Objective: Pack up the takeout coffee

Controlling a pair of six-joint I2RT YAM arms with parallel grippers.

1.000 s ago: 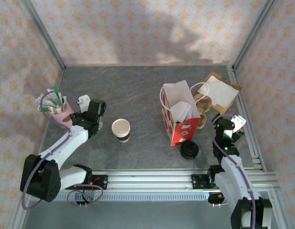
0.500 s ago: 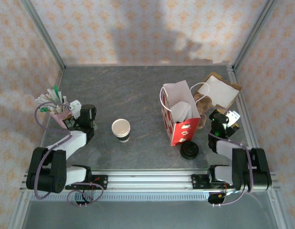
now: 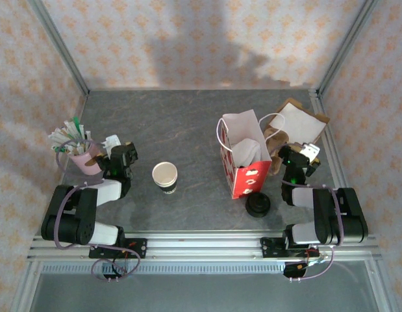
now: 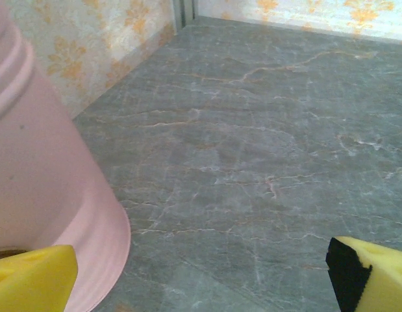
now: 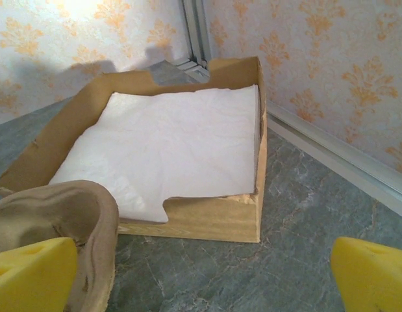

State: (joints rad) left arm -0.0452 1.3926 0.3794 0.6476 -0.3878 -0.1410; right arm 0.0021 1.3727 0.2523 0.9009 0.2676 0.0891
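Top external: left gripper [image 3: 118, 153] sits low just beside the pink cup [image 3: 80, 158] of stir sticks. Right gripper [image 3: 295, 156] is near the pulp cup carrier [image 3: 276, 139] and the cardboard tray [image 5: 207, 221] of white napkins. Wrist views show yellow pads [image 4: 32, 279] far apart on both, jaws wide, holding nothing. Red paper bag [image 3: 243, 162] stands upright mid-table with white paper in its mouth. Takeout coffee: cannot tell where it is, possibly down in the bag, interior hidden. Lidless cup [image 3: 165, 174] stands left of the bag and the black lid stack [image 3: 258, 205] just in front of it, on the grey table [image 3: 181, 123].
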